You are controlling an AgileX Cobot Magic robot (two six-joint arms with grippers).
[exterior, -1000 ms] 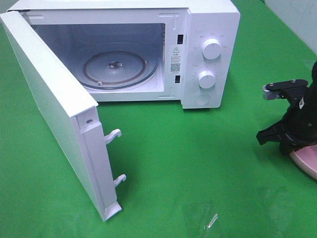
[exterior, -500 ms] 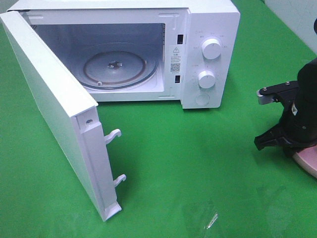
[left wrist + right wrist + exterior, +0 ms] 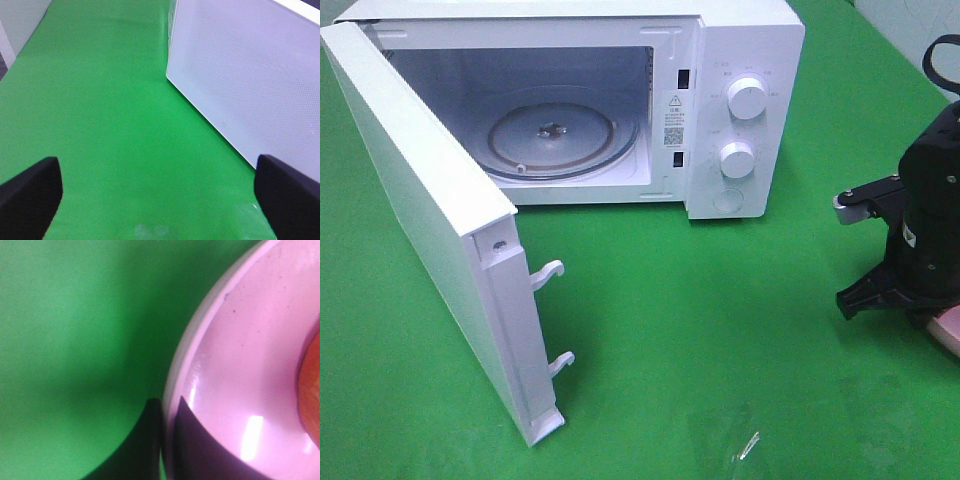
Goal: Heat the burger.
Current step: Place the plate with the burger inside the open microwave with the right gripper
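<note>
In the right wrist view my right gripper (image 3: 167, 440) is open by the pink plate (image 3: 240, 365), its fingers apart. Only an orange-brown edge of the burger (image 3: 312, 390) shows on that plate. From the high camera, the right gripper (image 3: 905, 300) sits low at the table's right edge, and its arm hides all but a sliver of the plate (image 3: 950, 330). My left gripper (image 3: 160, 200) is open over bare green cloth, holding nothing.
The white microwave (image 3: 745, 60) stands at the back with its door (image 3: 430, 230) swung wide open to the left and the glass turntable (image 3: 555, 135) bare. Its white perforated panel (image 3: 250, 75) lies beside the left gripper. Green cloth covers the table.
The right arm has shifted slightly toward the table's front left and settled lower, covering more of the plate. Its jaws are still open. The left side is unchanged.
</note>
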